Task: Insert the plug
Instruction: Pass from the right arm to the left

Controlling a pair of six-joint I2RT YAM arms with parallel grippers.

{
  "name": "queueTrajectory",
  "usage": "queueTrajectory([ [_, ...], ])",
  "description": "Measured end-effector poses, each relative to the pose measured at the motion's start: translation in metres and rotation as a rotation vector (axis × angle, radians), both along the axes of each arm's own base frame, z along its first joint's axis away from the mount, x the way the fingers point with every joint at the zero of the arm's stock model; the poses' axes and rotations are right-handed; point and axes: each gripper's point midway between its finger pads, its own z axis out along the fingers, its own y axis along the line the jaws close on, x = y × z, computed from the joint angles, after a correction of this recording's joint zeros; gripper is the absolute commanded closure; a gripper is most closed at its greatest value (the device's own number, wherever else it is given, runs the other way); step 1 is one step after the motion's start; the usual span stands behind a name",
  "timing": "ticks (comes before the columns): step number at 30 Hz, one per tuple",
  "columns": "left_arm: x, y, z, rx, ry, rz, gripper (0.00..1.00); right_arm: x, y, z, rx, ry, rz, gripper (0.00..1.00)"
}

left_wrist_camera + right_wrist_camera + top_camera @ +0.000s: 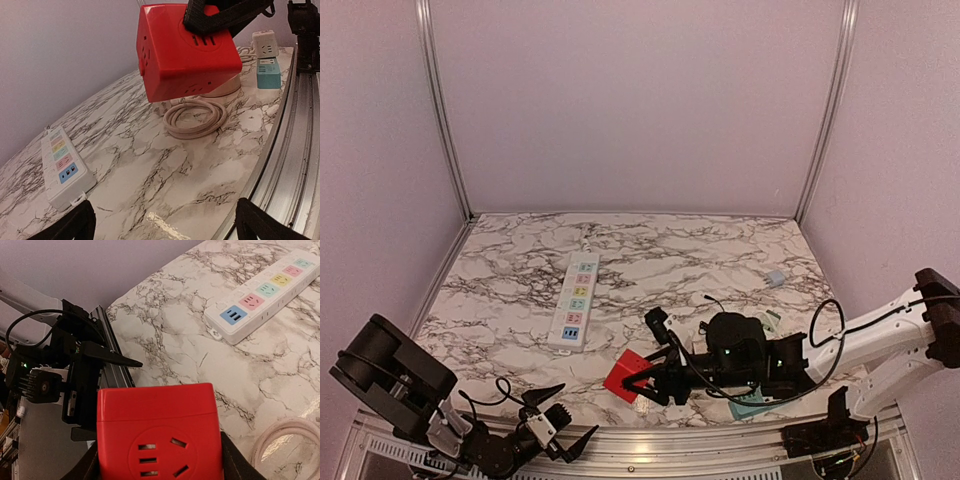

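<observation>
- Left gripper (578,410): released, jaws spread wide w/ nothing btwn them. It is low, off the near-left corner of the white-and-grey marble-pattern tabletop (700,260), on the move, not far from the red cube.
- Right gripper (645,383): clenched on the glossy red plastic cube socket block (185,55). It holds the block lifted off the tabletop, just inside the near edge, approx mid-width.
- Black fingers press two opposite sides of the red cube, so a round-recessed face w/ slots is left showing. Edges are rounded, shell smooth and hard.
- Its prongs aren't visible. I judge this is the piece to plug in, but can't confirm.
- Off-white rubbery round cable coil (195,117): lies flat on the tabletop right below the red cube. Which unit it belongs to: can't tell.
- Teal plastic block (269,74) and small white cube socket (265,42): sit along the near edge, toward the right.
- Long white plastic power strip w/ pastel socket faces (575,300): lies flat, left of centre, long axis near-to-far, well apart from the red cube. Sockets face up, so insertion would prob. come from above.
</observation>
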Motion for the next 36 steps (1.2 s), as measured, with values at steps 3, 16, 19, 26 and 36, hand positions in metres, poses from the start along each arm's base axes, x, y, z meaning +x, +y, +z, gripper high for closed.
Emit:
queueTrajectory([
  [3, -0.006, -0.007, 0.005, 0.014, -0.028, -0.031, 0.01, -0.006, -0.004, -0.005, 0.039, 0.023, -0.003, 0.79],
  [16, -0.036, -0.056, 0.055, 0.031, -0.21, -0.207, 0.01, -0.044, -0.001, 0.048, 0.383, 0.062, 0.118, 0.79],
  [19, -0.04, -0.062, 0.062, 0.031, -0.238, -0.225, 0.01, -0.049, -0.002, 0.051, 0.426, 0.084, 0.143, 0.79],
  [26, -0.044, -0.069, 0.073, 0.032, -0.28, -0.242, 0.02, -0.061, -0.002, 0.047, 0.463, 0.128, 0.195, 0.79],
  [36, -0.044, -0.065, 0.09, -0.019, -0.272, -0.243, 0.01, -0.076, -0.002, 0.046, 0.462, 0.11, 0.242, 0.78],
])
